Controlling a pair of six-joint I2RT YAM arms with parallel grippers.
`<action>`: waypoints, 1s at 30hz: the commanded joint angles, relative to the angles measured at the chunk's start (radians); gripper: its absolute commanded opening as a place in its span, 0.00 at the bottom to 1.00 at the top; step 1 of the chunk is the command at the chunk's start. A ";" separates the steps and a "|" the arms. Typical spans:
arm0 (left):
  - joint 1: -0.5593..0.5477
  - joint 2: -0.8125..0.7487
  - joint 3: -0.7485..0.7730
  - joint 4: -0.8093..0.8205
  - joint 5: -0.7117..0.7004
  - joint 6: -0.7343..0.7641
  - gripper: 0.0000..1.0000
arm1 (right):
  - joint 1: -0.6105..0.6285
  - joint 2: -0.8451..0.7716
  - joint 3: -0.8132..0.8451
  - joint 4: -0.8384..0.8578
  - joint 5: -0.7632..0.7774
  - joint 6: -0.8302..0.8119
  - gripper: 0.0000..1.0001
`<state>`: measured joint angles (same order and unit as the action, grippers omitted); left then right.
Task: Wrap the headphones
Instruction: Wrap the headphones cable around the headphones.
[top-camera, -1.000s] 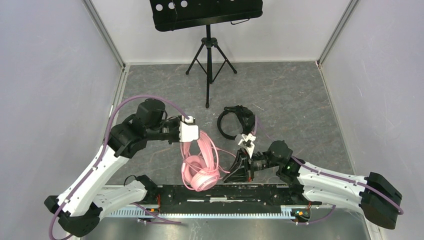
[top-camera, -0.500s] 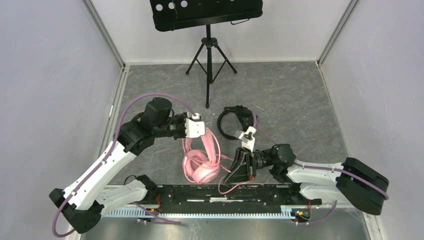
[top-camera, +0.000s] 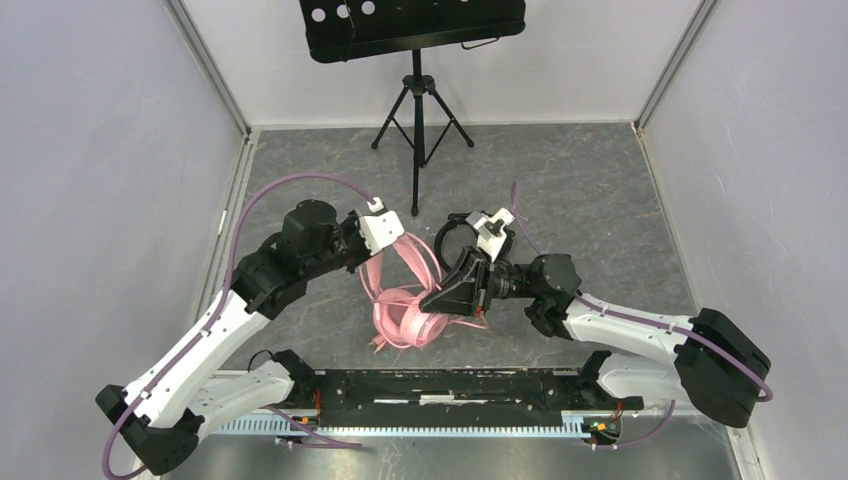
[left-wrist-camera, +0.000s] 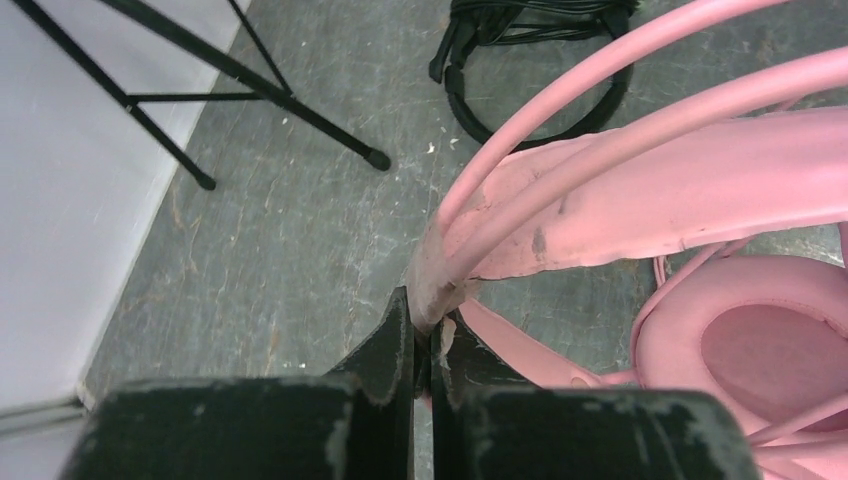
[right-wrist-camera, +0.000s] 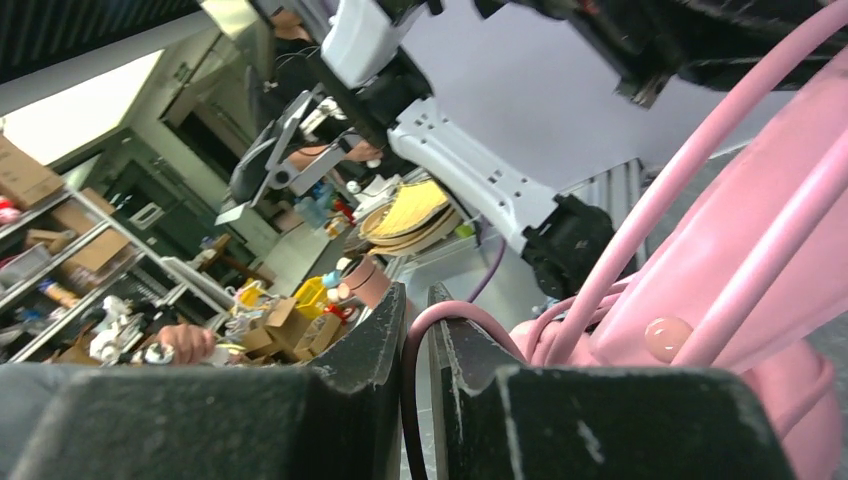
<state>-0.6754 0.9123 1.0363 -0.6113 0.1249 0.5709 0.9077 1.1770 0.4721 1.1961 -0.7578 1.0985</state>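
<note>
The pink headphones (top-camera: 405, 320) hang tilted above the floor in the middle. My left gripper (top-camera: 388, 250) is shut on the pink headband (left-wrist-camera: 640, 210), seen close in the left wrist view; a pink ear cup (left-wrist-camera: 760, 350) shows at lower right. My right gripper (top-camera: 440, 298) is shut on the pink cable (right-wrist-camera: 440, 320), which loops between its fingers beside the headband (right-wrist-camera: 760, 250). The black headphones (top-camera: 470, 240) lie on the floor just behind my right gripper, partly hidden by it; they also show in the left wrist view (left-wrist-camera: 530, 70).
A black tripod music stand (top-camera: 418, 110) stands at the back centre, its legs (left-wrist-camera: 260, 95) on the grey floor. White walls close the left, right and back. The arm base rail (top-camera: 450, 390) runs along the near edge.
My right gripper has swung up and to the left with the pink cable, over to the headphones. My left gripper has shifted slightly back, tilting the pink headphones.
</note>
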 joint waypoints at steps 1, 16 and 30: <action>0.007 -0.033 -0.027 0.045 -0.120 -0.098 0.02 | -0.007 -0.053 0.136 -0.147 0.092 -0.169 0.16; 0.005 0.083 0.132 -0.093 -0.388 -0.755 0.02 | -0.008 0.019 0.186 -0.225 0.066 -0.227 0.24; 0.005 0.066 0.146 -0.020 -0.429 -1.201 0.02 | 0.015 -0.005 0.263 -0.663 0.284 -0.640 0.24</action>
<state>-0.6735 1.0145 1.1496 -0.7845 -0.3054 -0.4099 0.8997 1.1938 0.6670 0.6674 -0.5724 0.6445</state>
